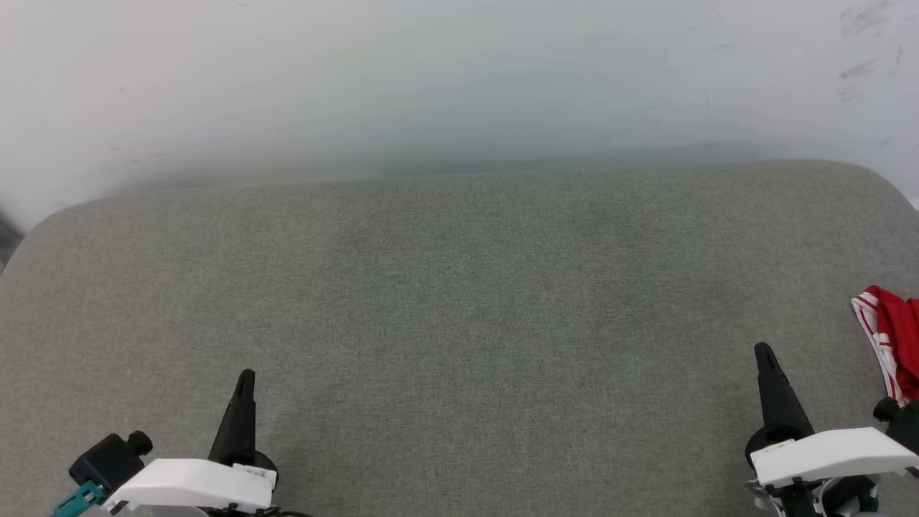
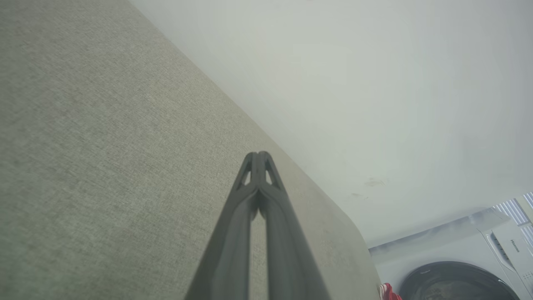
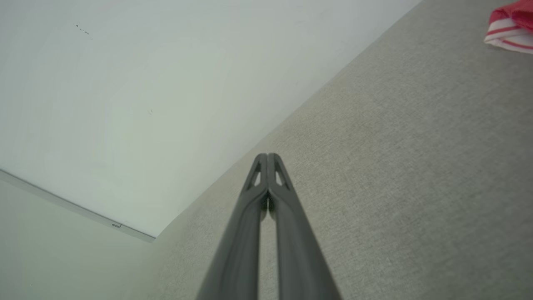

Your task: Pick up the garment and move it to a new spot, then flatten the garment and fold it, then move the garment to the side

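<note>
Your garment [image 1: 896,337] lies at the far right of the grey fabric-covered counter [image 1: 459,323]. It shows as bunched red cloth with a white, red-striped trim edge turned toward the middle. The head view's edge cuts off the rest, so you cannot judge whether it is folded or merely heaped. Its long axis is only half readable: the part you see runs front to back along the counter's right side. The right end effector [image 1: 765,355] is by far the nearer one. The garment sits to its right and a little ahead of its tip, near but not touching, and in the right wrist view the garment [image 3: 510,27] sits in the upper right corner, well off the line of the fingers. That end effector is closed, tips together with nothing between them. The left end effector [image 1: 245,377], likewise closed and holding nothing, rests across the width of the counter, well apart from the cloth. Its wrist view catches just a scrap of the garment [image 2: 389,293] past the counter's corner, beside a washing machine [image 2: 454,279]. This layout fits a garment waiting at the side to be picked up, or one set aside after folding; the pictures don't settle which. Any reach to it would, in my judgement, fall to the right arm and go rightward, not straight ahead.
</note>
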### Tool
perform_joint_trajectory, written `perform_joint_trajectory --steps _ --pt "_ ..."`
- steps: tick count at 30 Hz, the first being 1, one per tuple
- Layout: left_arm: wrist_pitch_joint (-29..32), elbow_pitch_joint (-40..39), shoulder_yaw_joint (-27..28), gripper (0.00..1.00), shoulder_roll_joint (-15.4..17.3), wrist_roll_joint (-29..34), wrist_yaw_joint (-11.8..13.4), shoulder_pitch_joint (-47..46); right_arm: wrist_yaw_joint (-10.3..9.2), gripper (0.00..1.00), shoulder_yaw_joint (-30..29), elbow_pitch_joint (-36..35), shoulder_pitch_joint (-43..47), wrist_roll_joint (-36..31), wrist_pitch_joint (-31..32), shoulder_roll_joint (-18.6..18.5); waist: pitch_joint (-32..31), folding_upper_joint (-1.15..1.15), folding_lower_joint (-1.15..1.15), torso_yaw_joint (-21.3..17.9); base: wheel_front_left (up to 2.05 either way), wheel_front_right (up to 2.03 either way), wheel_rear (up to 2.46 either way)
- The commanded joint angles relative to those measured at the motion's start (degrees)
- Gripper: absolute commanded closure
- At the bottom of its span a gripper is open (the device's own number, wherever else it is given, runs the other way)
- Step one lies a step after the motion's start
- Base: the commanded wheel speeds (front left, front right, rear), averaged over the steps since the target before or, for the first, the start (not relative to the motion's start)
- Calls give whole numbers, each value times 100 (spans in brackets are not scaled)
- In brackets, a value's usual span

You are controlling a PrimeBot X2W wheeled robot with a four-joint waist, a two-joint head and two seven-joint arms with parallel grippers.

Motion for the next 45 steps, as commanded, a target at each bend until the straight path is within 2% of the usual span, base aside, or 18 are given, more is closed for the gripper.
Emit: perform_joint_trajectory --steps 1,22,45 --pt "31 -39 23 100 18 -148 -7 -156 0 100 -21 -41 -162 177 32 8 -1 0 -1 1 0 0 0" --pt "379 128 122 100 -34 -1416 -10 -339 0 100 -101 74 -257 1633 377 12 -14 0 -1 21 0 0 0" --pt "708 286 219 100 -97 -2539 -13 -490 0 100 -175 177 -328 2938 681 16 -28 0 -1 44 0 0 0"
